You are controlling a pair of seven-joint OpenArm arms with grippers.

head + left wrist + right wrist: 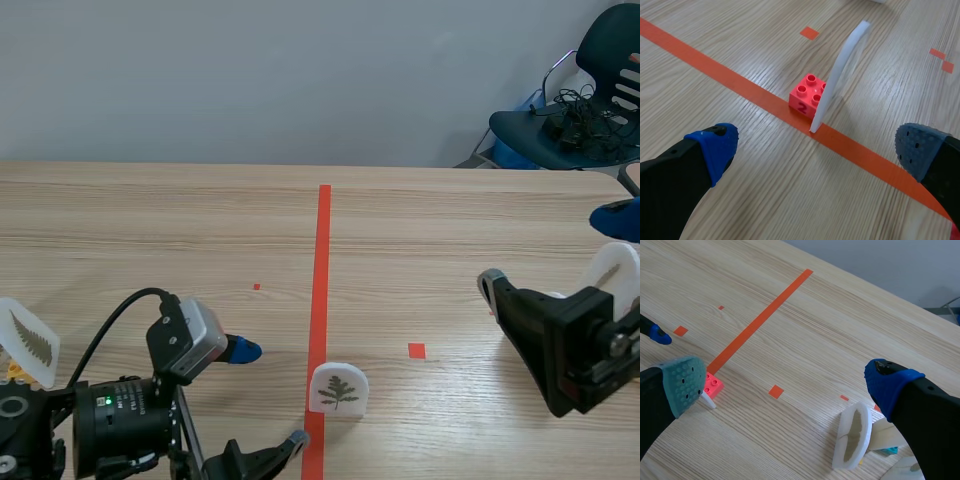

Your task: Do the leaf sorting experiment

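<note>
The white arched plastic card with a dark leaf print (338, 388) stands upright beside a red studded brick marked 2 (807, 95). Both sit on the orange-red tape line, close to the near edge of the light wooden desk (150, 220).

The left gripper (817, 150) is released, fingers spread wide, with the card directly ahead and between the finger lines. Seen from that wrist the card is edge-on, its flat faces turned toward the two pads. A straight advance and closure should therefore pinch across its thin dimension.

The right gripper (787, 382) is also released. It sits well apart from the card, beside a second white leaf card (852, 437) near the right edge. The left arm is the nearer one.
</note>
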